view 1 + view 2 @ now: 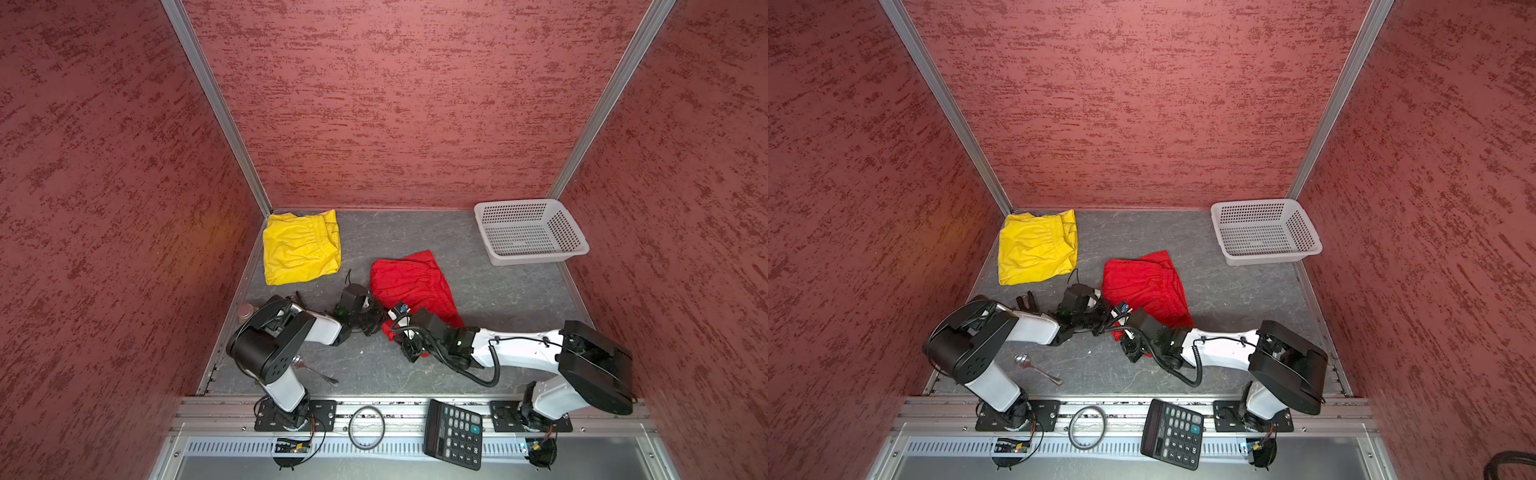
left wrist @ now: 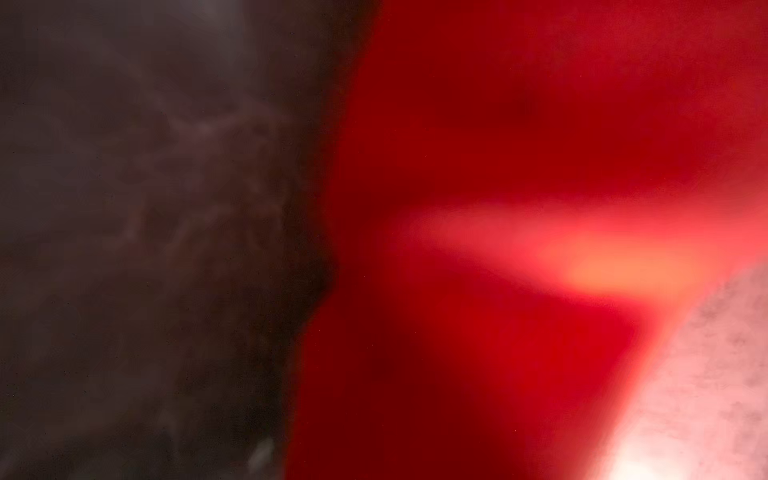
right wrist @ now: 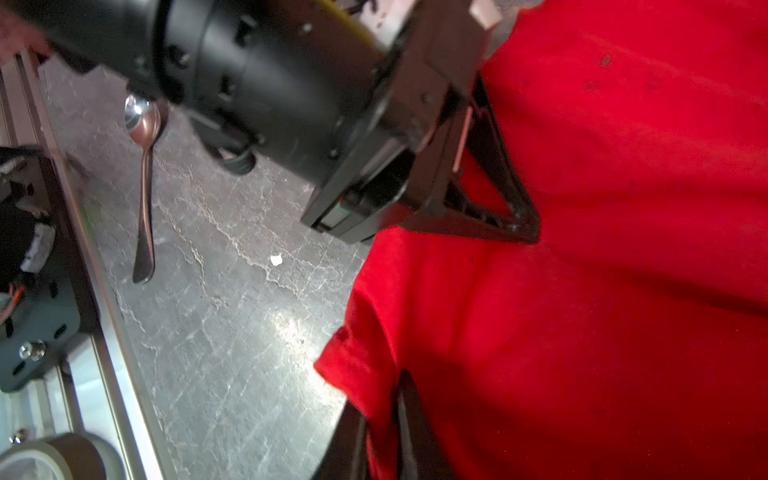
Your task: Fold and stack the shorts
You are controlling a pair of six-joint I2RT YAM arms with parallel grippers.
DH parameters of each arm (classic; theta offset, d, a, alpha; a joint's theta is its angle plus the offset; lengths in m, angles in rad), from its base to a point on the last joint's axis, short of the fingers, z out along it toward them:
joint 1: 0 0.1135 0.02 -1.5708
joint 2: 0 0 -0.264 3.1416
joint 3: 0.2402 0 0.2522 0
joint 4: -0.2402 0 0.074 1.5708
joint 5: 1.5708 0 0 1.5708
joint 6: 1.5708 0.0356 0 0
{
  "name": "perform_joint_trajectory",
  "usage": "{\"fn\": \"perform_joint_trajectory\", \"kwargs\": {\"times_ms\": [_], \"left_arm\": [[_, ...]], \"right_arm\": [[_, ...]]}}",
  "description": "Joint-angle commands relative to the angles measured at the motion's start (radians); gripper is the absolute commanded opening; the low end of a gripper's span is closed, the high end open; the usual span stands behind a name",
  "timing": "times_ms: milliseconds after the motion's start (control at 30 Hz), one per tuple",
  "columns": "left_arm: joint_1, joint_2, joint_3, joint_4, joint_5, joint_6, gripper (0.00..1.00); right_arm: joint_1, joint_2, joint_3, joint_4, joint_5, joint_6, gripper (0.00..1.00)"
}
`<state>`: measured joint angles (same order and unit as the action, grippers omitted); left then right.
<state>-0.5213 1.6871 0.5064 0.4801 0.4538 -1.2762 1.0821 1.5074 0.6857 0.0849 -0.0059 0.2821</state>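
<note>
Left gripper [image 3: 519,224] clenched on red shorts [image 1: 411,282], near edge, mid-surface [image 1: 498,299]. Right gripper [image 3: 380,432] just beside, in the same cloth; grip unclear. Yellow shorts [image 1: 299,249] at far-left corner.

Left arm [image 1: 322,328] and right arm [image 1: 519,345]: white link shells, black joint housings; coiled black cable [image 1: 495,368] on the right; left gripper [image 3: 521,226] black, triangular-framed.

Robot lab test cell: textured red panel walls [image 1: 415,104] on aluminium extrusion frame [image 1: 219,108], arm mounts [image 1: 328,413] bolted to slotted rail [image 1: 407,409] (calculator [image 1: 455,434] parked on it).
</note>
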Motion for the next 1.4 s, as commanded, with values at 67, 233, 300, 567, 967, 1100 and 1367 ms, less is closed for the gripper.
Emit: {"fn": "perform_joint_trajectory", "kwargs": {"times_ms": [67, 233, 300, 567, 967, 1100, 1367], "left_arm": [[0.049, 0.023, 0.153, -0.124, 0.013, 0.094, 0.0], [0.135, 0.027, 0.352, -0.408, 0.022, 0.276, 0.0], [0.166, 0.049, 0.464, -0.552, 0.012, 0.369, 0.0], [0.247, 0.231, 0.848, -0.924, 0.017, 0.652, 0.0], [0.426, 0.335, 1.23, -1.221, -0.086, 0.823, 0.0], [0.466, 0.355, 1.269, -1.207, -0.099, 0.828, 0.0], [0.492, 0.437, 1.414, -1.21, -0.104, 0.791, 0.0]], "right_arm": [[-0.018, -0.08, -0.035, 0.072, -0.024, 0.083, 0.43], [-0.047, -0.133, -0.051, 0.075, 0.006, 0.151, 0.59], [-0.063, -0.156, -0.071, 0.091, 0.016, 0.171, 0.61], [-0.112, -0.234, -0.151, 0.092, 0.192, 0.266, 0.61], [-0.149, -0.295, -0.246, 0.14, 0.371, 0.358, 0.62], [-0.156, -0.262, -0.222, 0.133, 0.379, 0.338, 0.62], [-0.165, -0.183, -0.189, 0.13, 0.382, 0.341, 0.62]]}}
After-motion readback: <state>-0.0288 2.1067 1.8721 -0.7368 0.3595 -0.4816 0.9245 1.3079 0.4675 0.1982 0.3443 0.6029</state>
